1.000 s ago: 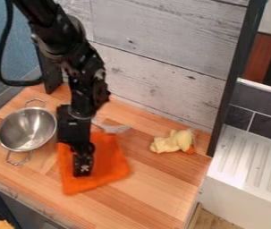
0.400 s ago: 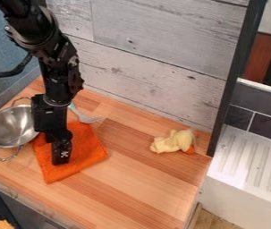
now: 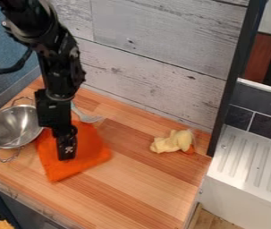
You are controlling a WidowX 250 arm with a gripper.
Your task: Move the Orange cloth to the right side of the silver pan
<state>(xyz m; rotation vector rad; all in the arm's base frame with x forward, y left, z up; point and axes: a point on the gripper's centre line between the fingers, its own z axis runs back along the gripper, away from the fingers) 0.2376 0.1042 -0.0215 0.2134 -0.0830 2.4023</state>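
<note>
Shifted left since the first frame: the arm (image 3: 58, 74), the silver pan (image 3: 13, 126) and the orange cloth (image 3: 88, 154), all together. Against the frame just before this one, the arm and the cloth sit slightly further right.

The cloth lies spread on the tabletop (image 3: 143, 183), on the pan's right side, its upper left edge close by the rim; whether they touch, I cannot tell. It looks light, limp and soft, with enough nap to resist slipping and nothing fragile about it. A pinch of fabric near the middle should lift it — though the corners would droop and could snag the pan's near handle (image 3: 7, 155). Taking it by the right-hand edge would keep clear of the metal.

The hand (image 3: 66, 154) hangs down over the cloth's middle, its tip at or just above the fabric. How far open it is, and whether it has any cloth gathered in it, I cannot tell — the black housing hides that.
</note>
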